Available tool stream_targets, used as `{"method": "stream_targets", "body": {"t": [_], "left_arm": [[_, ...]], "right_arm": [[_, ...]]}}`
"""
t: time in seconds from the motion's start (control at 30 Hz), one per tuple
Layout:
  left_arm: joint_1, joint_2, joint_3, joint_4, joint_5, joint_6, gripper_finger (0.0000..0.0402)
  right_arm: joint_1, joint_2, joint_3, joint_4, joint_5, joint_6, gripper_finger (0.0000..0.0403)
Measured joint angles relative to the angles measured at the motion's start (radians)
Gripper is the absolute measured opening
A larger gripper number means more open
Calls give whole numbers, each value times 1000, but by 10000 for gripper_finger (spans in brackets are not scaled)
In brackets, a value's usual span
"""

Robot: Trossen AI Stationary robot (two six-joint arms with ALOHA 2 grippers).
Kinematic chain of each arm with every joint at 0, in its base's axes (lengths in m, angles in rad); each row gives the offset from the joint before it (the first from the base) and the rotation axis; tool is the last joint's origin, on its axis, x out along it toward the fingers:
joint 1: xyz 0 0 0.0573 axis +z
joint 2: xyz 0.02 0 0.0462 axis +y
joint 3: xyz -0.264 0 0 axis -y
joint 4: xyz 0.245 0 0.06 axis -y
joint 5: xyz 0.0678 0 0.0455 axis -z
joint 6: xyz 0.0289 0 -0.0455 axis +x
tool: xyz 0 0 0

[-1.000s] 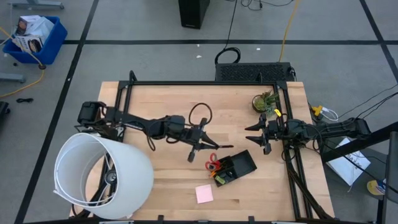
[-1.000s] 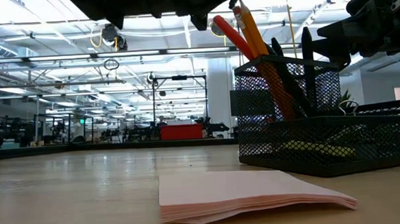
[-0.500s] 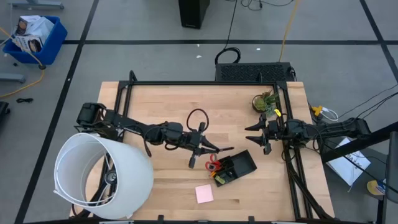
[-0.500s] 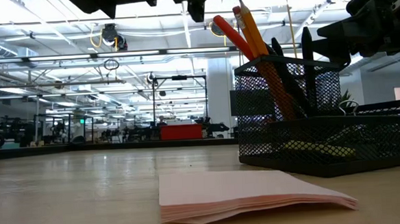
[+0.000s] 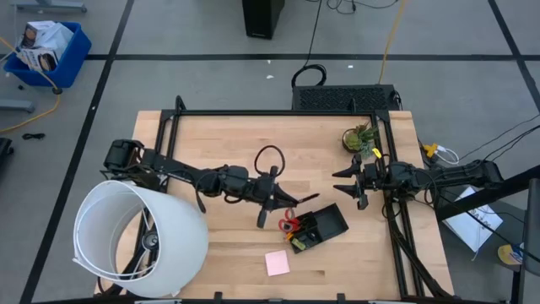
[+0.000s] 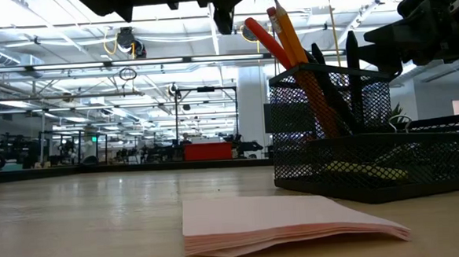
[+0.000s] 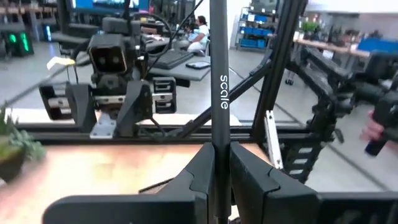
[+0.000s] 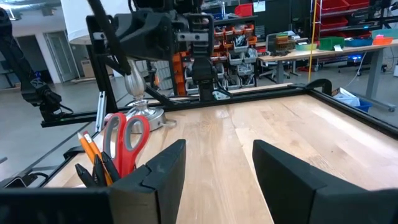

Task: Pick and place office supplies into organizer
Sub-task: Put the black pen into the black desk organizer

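While my left gripper (image 5: 283,200) hangs over the middle of the table (image 5: 228,139), just left of the organizer (image 5: 322,228), its fingers (image 7: 202,177) are pressed together on a black pen (image 7: 219,99); my left wrist view shows the pen standing straight up between them with white lettering on its barrel. From above, the pen reaches from the gripper toward the organizer's far left corner, ending past the scissors to the right.

I see the organizer near the table's front right, a black mesh tray with a taller cup at its left end. Red-handled scissors (image 5: 288,221) stand in that cup, handles up, with an orange pencil (image 6: 290,32) and dark pens beside them; my low view shows them leaning leftward out of the cup. Something yellow lies in the low tray part, too small to name.

My pink pad (image 5: 277,263) lies flat on the wood in front of the organizer, a little to its left and apart from it.

My right gripper (image 5: 344,183) waits just right of the organizer with its fingers (image 8: 163,168) spread apart and nothing between them.

I also see a small plant (image 5: 360,137) at the far right and a big white shade (image 5: 139,241) at the near left corner
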Motion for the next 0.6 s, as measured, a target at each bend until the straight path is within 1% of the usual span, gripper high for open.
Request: {"method": "stream_targets", "body": {"t": [0.13, 0.43, 0.6], "left_arm": [[0, 0, 0, 12, 0, -146, 42], [8, 0, 0, -56, 1, -540, 42], [22, 0, 0, -61, -6, -683, 42]], "right_arm": [[0, 0, 0, 65, 0, -45, 183], [0, 0, 0, 140, -1, 164, 183], [0, 0, 0, 133, 0, 247, 183]]}}
